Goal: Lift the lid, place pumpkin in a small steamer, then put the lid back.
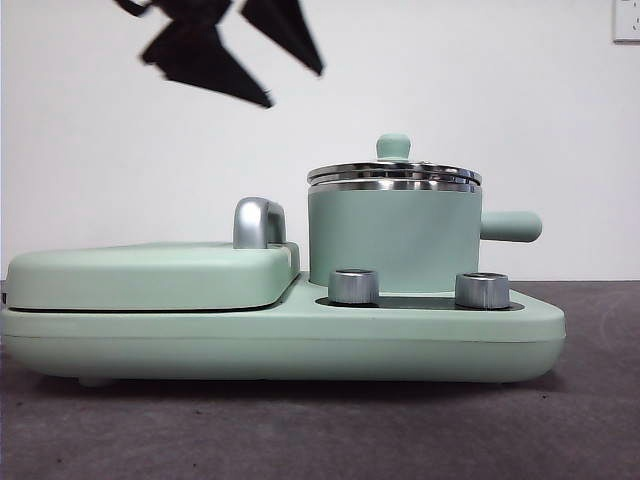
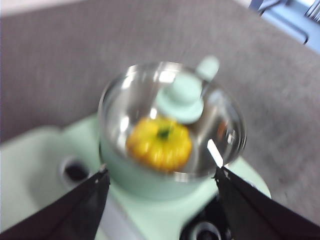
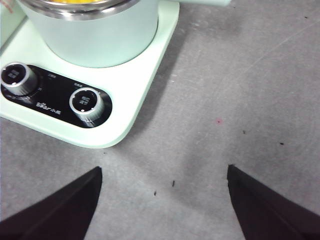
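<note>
White lettering on the black control panel point(image 3: 50, 100) was too small to read. The glossy yellow-orange pumpkin point(image 2: 159, 143) sat inside the small steamer point(image 1: 395, 238) under the glass lid point(image 1: 394, 172) — left gripper point(image 2: 162, 200) and right gripper point(image 3: 162, 200) both spread wide, empty.

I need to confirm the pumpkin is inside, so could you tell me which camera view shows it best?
The left wrist view: it looks down through the glass lid onto the pumpkin in the small steamer, though blurred. The front view shows only the pot's wall, so the pumpkin is hidden. The right wrist view catches just a yellow sliver at the rim.
</note>
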### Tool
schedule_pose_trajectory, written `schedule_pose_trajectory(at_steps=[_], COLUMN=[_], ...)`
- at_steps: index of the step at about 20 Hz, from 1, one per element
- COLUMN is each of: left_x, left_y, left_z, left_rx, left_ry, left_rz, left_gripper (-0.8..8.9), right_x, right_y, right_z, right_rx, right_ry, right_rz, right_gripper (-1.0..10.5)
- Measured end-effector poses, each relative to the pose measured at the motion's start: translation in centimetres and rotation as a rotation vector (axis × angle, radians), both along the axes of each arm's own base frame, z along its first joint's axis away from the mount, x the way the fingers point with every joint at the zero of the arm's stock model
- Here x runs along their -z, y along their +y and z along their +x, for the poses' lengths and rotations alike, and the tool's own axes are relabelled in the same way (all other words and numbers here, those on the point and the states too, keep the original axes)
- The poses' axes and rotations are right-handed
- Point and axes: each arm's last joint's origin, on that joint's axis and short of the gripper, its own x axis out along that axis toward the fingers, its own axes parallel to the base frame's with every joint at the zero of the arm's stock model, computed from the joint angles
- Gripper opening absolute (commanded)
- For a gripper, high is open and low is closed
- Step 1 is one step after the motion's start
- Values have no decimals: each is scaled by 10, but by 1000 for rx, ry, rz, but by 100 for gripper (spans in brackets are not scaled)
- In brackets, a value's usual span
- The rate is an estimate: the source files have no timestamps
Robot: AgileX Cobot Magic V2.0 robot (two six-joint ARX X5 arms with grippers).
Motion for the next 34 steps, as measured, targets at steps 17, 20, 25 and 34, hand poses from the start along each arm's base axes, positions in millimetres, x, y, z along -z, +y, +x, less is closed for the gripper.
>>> schedule_pose_trajectory(at_steps=[17, 20, 25, 34], left_x=[44, 44, 43, 44], left_y=[107, 116, 121, 121], left_z=[-133, -148, -156, -157], left_rx=[-281, -305, -308, -305], left_ry=[24, 6, -2, 2], left_rz=[-5, -19, -21, -16], left_gripper=[343, 343, 250, 7], right_x=[1, 0, 1, 3], right_y=[25, 28, 28, 28], right_z=[36, 42, 42, 38], right_rx=[-111, -118, -122, -164], right_ry=[-56, -80, -71, -21], right_rz=[63, 71, 69, 88], right_gripper=[386, 386, 338, 15])
